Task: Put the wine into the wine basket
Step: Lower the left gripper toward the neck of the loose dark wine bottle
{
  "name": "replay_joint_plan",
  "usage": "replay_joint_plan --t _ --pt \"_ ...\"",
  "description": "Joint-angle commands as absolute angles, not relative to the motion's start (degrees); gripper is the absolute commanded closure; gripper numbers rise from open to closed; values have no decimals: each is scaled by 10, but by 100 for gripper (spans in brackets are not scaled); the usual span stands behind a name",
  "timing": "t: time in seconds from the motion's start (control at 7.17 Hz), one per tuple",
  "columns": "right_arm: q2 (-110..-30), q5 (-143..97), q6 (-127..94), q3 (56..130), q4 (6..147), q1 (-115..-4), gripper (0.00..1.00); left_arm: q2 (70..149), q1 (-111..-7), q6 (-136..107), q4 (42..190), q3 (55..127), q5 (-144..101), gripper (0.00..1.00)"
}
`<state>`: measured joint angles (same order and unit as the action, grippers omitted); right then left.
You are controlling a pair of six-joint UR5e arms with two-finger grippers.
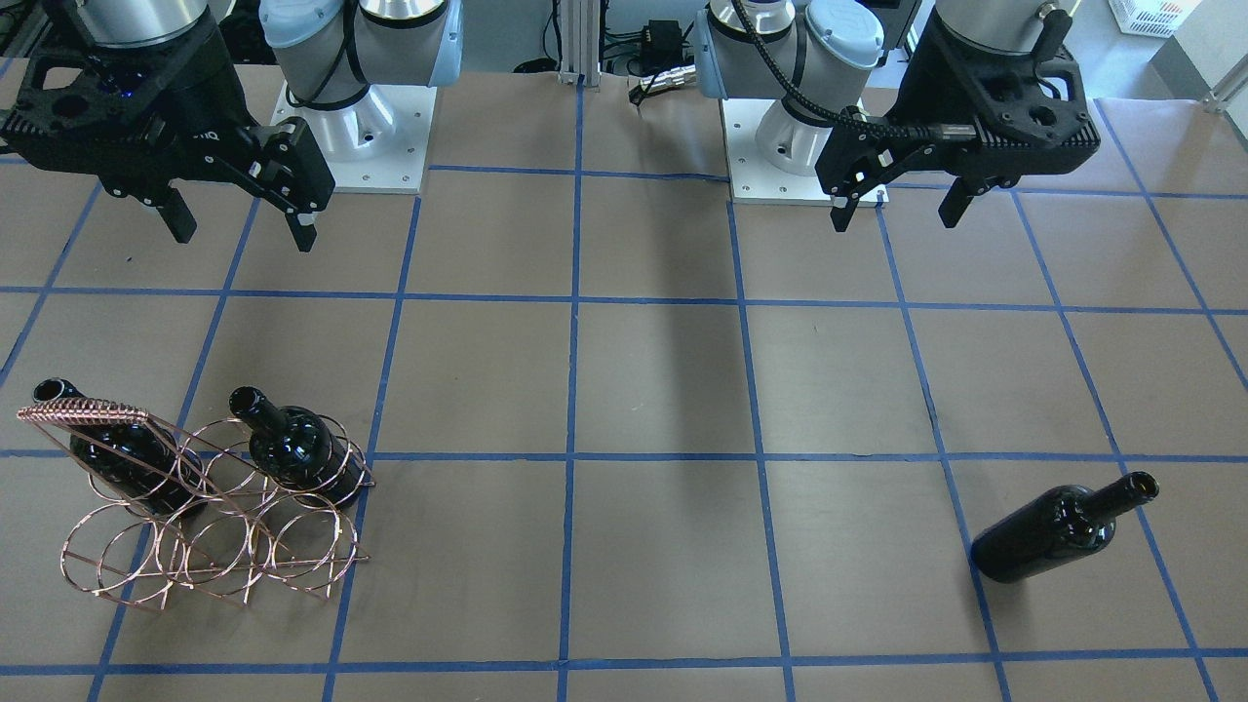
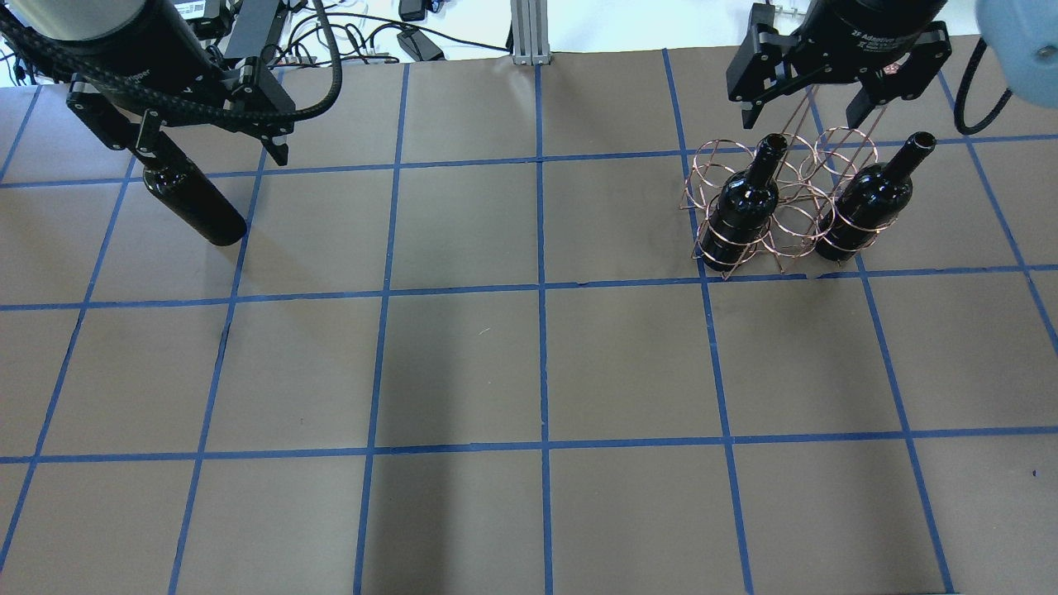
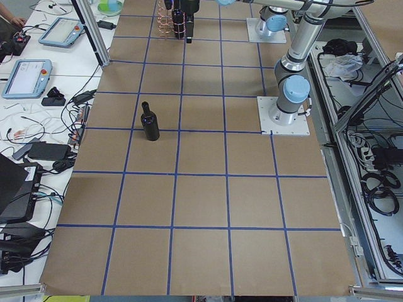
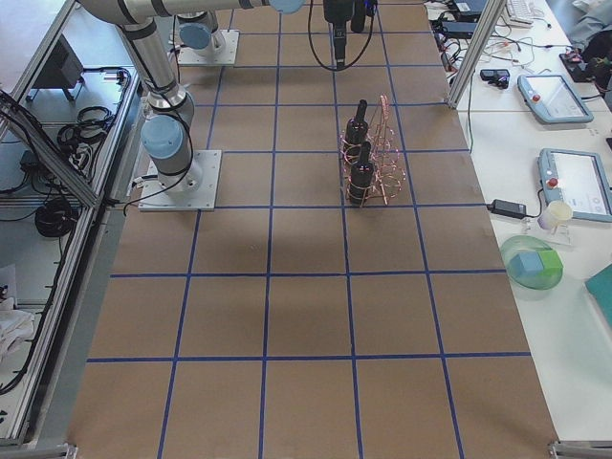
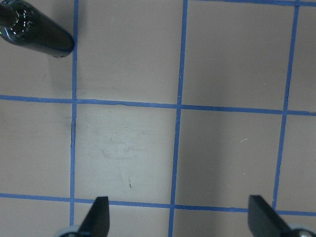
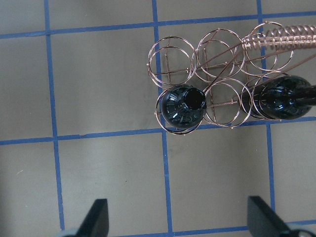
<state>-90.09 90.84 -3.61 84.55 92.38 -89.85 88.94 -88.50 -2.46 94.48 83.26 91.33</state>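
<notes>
A loose near-black wine bottle [image 1: 1058, 531] stands upright on the table, also in the overhead view [image 2: 198, 211] and the left wrist view [image 5: 34, 32]. My left gripper [image 1: 892, 210] hangs open and empty above and beside it, and its fingers [image 5: 98, 217] are spread wide. The copper wire wine basket [image 1: 210, 546] holds two more bottles [image 2: 744, 207] [image 2: 868, 202], necks up. My right gripper [image 2: 806, 116] hovers open and empty above the basket [image 6: 217, 64].
The brown table is marked with a blue tape grid [image 2: 541, 289]. The arm bases [image 1: 361, 127] stand at the robot's side of the table. Cables and an aluminium post [image 2: 525, 33] sit beyond the far edge.
</notes>
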Motion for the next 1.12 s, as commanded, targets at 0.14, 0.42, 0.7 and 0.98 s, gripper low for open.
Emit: replay_joint_plan --t 0.14,0.42,0.7,0.98 --pt "-901 909 -36 846 924 -898 0 889 -884 -25 945 833 914 0" --pt "-901 909 -36 846 924 -898 0 889 -878 -27 940 837 911 0" --pt "-901 909 -36 846 924 -898 0 889 -877 -32 940 838 911 0" --pt "-901 909 -36 846 924 -898 0 896 -878 -31 939 837 917 0"
